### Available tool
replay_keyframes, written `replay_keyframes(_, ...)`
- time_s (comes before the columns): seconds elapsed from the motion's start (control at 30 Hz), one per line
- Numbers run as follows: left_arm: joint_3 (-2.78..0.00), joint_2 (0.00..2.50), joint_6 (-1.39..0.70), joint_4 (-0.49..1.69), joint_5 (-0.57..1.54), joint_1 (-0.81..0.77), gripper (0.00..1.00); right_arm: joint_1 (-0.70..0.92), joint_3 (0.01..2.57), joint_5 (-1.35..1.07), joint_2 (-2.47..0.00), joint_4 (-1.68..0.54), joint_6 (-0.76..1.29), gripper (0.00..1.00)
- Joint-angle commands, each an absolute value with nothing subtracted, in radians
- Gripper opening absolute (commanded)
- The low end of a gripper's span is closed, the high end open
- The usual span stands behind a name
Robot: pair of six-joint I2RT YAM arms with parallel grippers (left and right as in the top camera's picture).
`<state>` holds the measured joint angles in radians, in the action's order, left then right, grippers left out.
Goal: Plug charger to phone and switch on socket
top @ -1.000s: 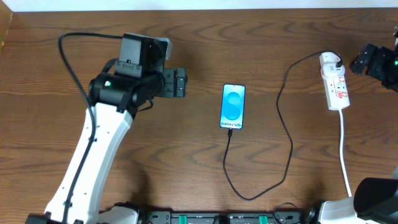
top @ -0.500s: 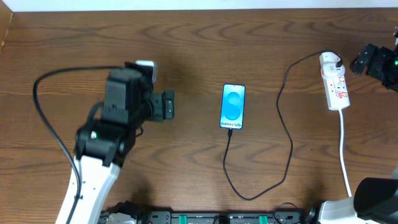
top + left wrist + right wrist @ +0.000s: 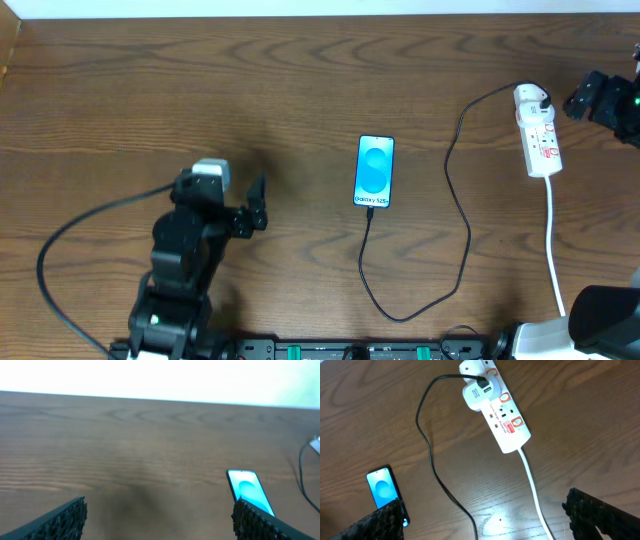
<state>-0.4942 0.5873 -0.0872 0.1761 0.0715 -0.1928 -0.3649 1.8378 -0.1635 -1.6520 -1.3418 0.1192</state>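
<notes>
The phone (image 3: 375,172) lies face up mid-table, its blue screen lit. The black charger (image 3: 461,222) meets the phone's near edge, loops across the wood and runs up to a white adapter (image 3: 533,100) sitting in the white socket (image 3: 543,140) at the right. My left gripper (image 3: 256,208) hangs open and empty, well left of the phone. In the left wrist view the phone (image 3: 248,488) shows just above the right finger (image 3: 255,521). My right gripper (image 3: 578,101) is open beside the socket's far end, holding nothing. Its wrist view shows the socket (image 3: 504,416), the charger (image 3: 433,466) and the phone (image 3: 382,486).
The socket's thick white cord (image 3: 554,240) runs down toward the table's front edge on the right. The left arm's black cable (image 3: 70,250) arcs over the wood at the front left. A white wall borders the table's far edge (image 3: 160,399).
My left arm has pulled back toward the front-left of the table, carrying its open gripper away from the phone. Right arm, phone, charger and socket have not moved.
</notes>
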Motion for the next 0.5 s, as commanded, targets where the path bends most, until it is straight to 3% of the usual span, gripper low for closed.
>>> replay_keyframes(0.0,-0.417,0.490,-0.075,0.142,0.059,-0.160,0.93,-0.366,1.842,-0.163,-1.638,-1.343,0.126,0.99)
replay_keyframes(0.47,-0.032,0.127,-0.075,-0.204,0.094,-0.030,0.93,-0.366,1.842,-0.163,-1.638,-1.343,0.126,0.99)
